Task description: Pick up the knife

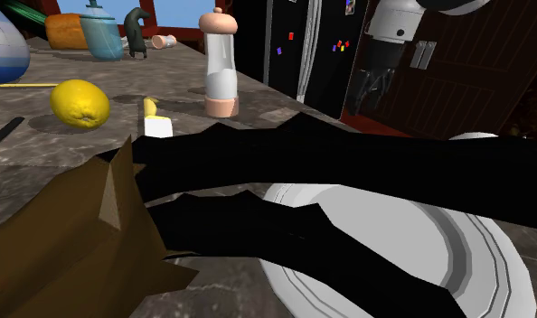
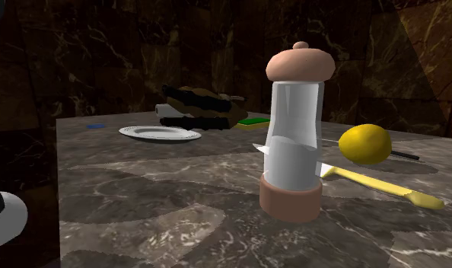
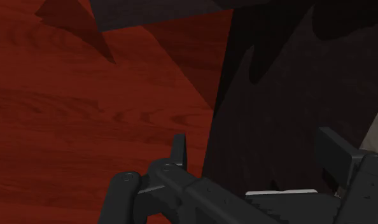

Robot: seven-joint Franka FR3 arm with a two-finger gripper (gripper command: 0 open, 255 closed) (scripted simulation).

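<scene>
The knife (image 1: 155, 119) lies on the dark marble table (image 1: 68, 172), with a yellow handle and a pale blade, between the lemon (image 1: 80, 103) and the pepper mill (image 1: 219, 63). In the second exterior view the knife (image 2: 384, 186) runs from its yellow handle at the right to behind the pepper mill (image 2: 294, 133). My gripper (image 1: 370, 98) hangs at the shoulder view's upper right, beyond the table's far edge and well away from the knife. In the wrist view the gripper (image 3: 258, 153) is open, its fingers (image 3: 178, 151) apart with nothing between them, above red wooden floor.
A white plate (image 1: 475, 262) sits near the front, beside a brown and black jagged object (image 1: 258, 208). A teal jug (image 1: 100, 34), an orange item and small things stand at the table's far left. Dark cabinets (image 1: 303, 45) rise behind the table.
</scene>
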